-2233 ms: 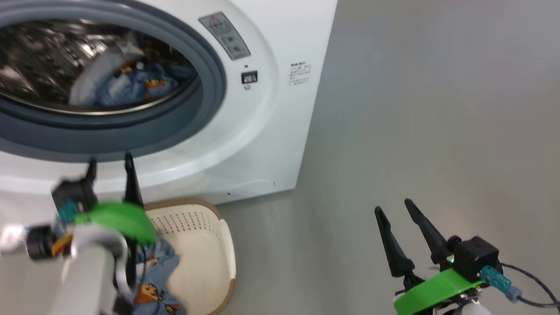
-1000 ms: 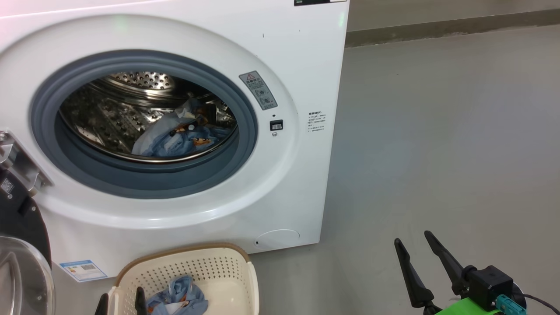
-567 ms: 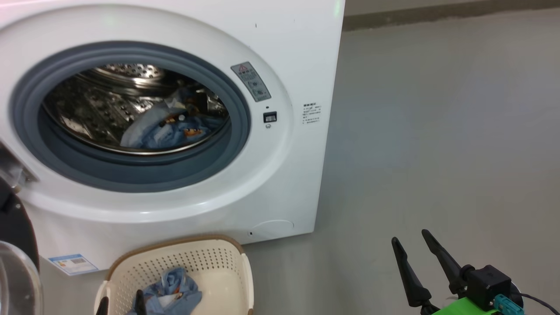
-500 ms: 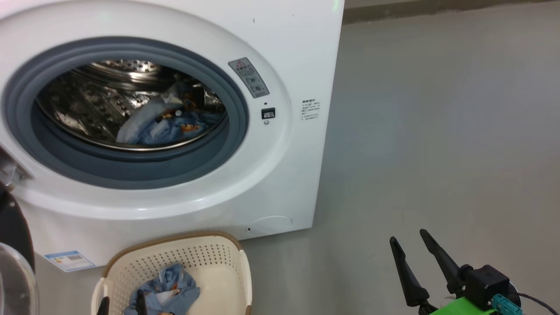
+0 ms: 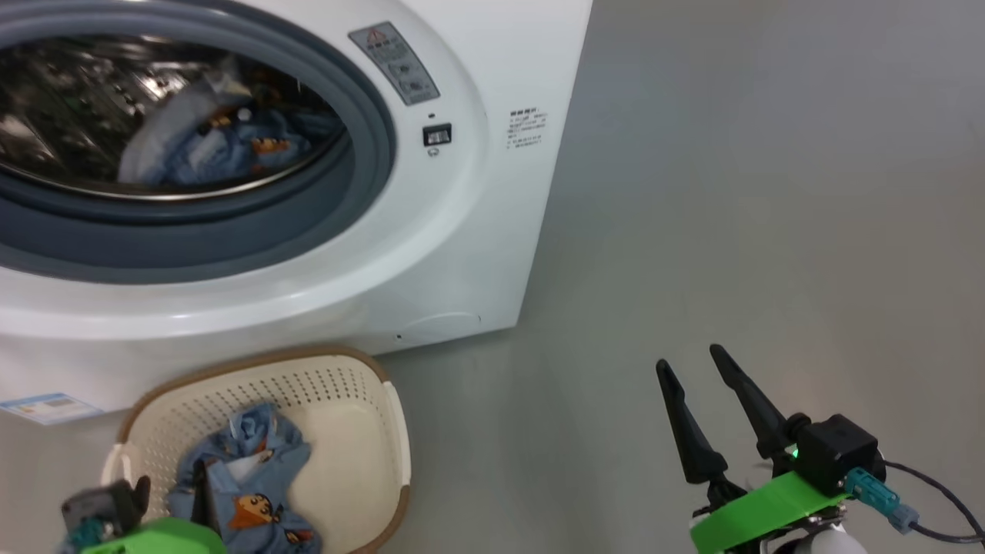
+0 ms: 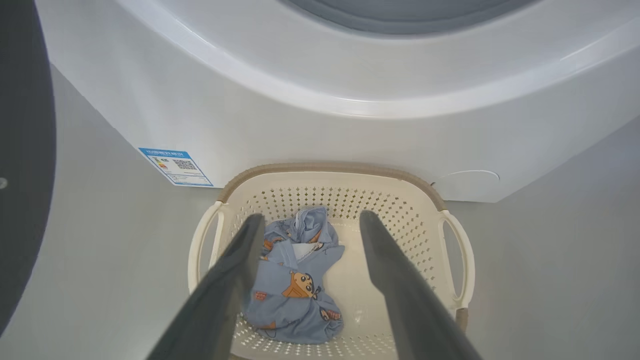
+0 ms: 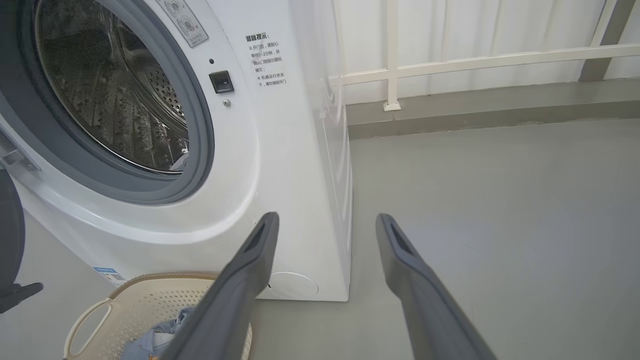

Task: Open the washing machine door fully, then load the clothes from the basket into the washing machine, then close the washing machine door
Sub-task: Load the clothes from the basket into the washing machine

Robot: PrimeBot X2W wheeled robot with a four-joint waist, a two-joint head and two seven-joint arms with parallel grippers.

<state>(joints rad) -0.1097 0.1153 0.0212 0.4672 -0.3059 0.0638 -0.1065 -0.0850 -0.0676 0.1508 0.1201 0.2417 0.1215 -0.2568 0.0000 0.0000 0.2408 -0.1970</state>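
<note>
The washing machine stands with its drum open, and blue printed clothes lie inside it. In front of it, the cream basket holds one blue garment with orange prints. My left gripper hangs open over the basket's near side. In the left wrist view its fingers straddle the garment from above without touching it. My right gripper is open and empty over bare floor to the right of the machine. The washing machine door stands swung open at the left.
Low on the machine's front are a blue energy label and a round cap. Grey floor stretches to the right. A white railing and a low kerb run behind the machine.
The head camera has tilted down, so the machine and basket sit differently in view. My left gripper, earlier higher up, now hangs over the basket. The right gripper stays put.
</note>
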